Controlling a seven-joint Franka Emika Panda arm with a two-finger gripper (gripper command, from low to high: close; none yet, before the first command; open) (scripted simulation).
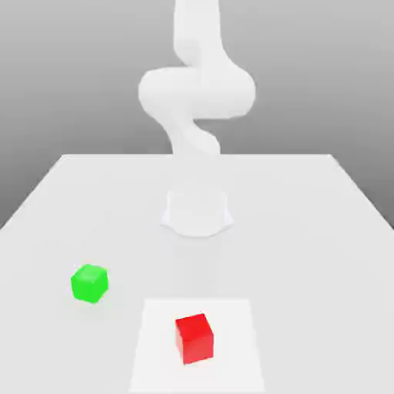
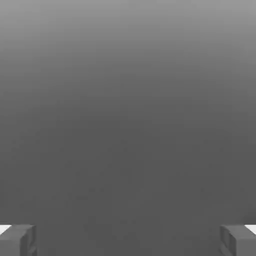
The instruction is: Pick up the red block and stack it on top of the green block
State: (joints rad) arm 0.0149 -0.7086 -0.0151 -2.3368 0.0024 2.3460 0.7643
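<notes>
You had the red block [image 1: 193, 337] sitting flat on the table [image 1: 323, 231], near the front edge in the exterior view and a little to that view's right of the green block [image 1: 89, 282]. It rested on a paler square patch [image 1: 231, 354] of the tabletop, roughly in the patch's middle, with one top face and two side faces showing. The green block stood farther back and toward the exterior view's left, off the patch, on the bare table. The two blocks were well apart, neither touching the other, and both sat upright on their bases.

Your arm [image 1: 196, 92] rose from its round base [image 1: 197, 214] at the middle of the table, behind both blocks. It climbed, bent at a thick white elbow, and ran out of the top of the exterior view. No part of it touched either block.

In the hand view, your gripper [image 2: 128, 240] had its two fingers spread wide, one fingertip [image 2: 17, 240] at each lower corner of the picture, with a broad gap between them. Nothing sat between the fingers; they pinched no block. Past them you saw a plain grey surface, darker toward the fingers and lighter away from them.

The red block lay untouched on the patch, and nothing rested on top of the green block.
</notes>
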